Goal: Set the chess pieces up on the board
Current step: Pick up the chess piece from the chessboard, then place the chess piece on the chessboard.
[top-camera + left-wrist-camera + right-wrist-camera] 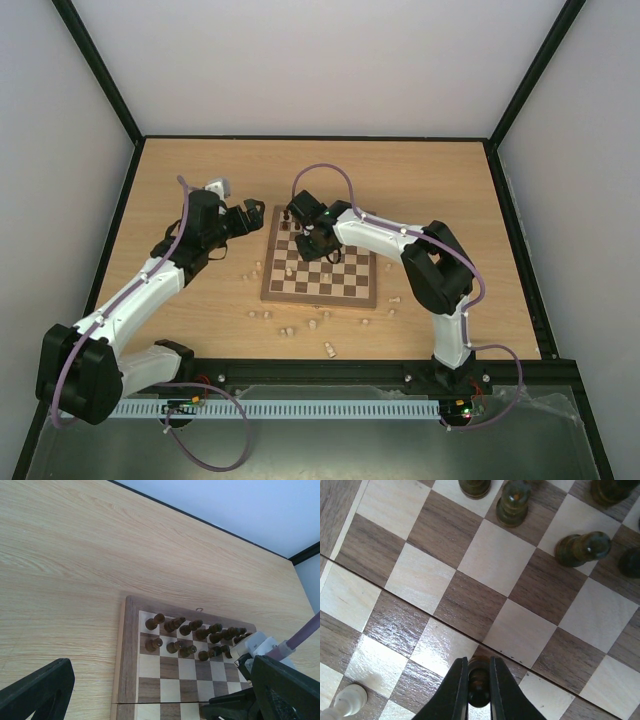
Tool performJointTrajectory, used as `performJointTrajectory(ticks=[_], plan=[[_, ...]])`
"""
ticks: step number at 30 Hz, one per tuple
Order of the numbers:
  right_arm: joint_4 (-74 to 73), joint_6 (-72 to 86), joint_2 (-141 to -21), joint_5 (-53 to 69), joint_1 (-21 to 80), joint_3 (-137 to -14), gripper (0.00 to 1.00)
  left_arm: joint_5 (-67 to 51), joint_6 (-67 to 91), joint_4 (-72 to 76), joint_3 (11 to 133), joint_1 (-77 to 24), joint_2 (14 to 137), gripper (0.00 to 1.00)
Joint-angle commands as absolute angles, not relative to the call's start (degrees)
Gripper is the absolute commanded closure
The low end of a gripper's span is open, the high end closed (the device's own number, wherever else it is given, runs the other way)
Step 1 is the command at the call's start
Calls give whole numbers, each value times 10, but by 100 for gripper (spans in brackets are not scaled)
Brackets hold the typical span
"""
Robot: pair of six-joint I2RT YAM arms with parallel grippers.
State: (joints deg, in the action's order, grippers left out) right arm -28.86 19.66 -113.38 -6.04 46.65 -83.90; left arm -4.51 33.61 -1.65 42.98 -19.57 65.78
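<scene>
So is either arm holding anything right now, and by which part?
The right fingers pinch a dark piece from both sides, over the board; which part of it cannot be told. The left fingers are open and empty.

Square wooden chessboard (470,605) of light and dark checkered squares, varnished and glossy, grain visible. Dark brown turned wooden chess piece (479,686) with a polished sheen. Pale wood-grain tabletop (100,555), matt. Black plastic gripper fingers (452,696), smooth and matt.

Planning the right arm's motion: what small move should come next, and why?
Probably carry the dark piece on to a free square beside the other dark pieces: the right gripper has its jaws shut on it, short of their rows.
</scene>
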Motion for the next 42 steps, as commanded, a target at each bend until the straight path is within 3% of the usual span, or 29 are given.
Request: performJointTrajectory(ticks=[1,19,42], plan=[[-326,199,-1132,-78,471,-830,96,-50,336,-11,423,-192,662,0],[-381,203,-1029,-139,368,-809,96,-60,336,-8,422,-193,658,0],[-360,194,-1107,-112,322,-862,96,-69,333,-3,422,-192,662,0]])
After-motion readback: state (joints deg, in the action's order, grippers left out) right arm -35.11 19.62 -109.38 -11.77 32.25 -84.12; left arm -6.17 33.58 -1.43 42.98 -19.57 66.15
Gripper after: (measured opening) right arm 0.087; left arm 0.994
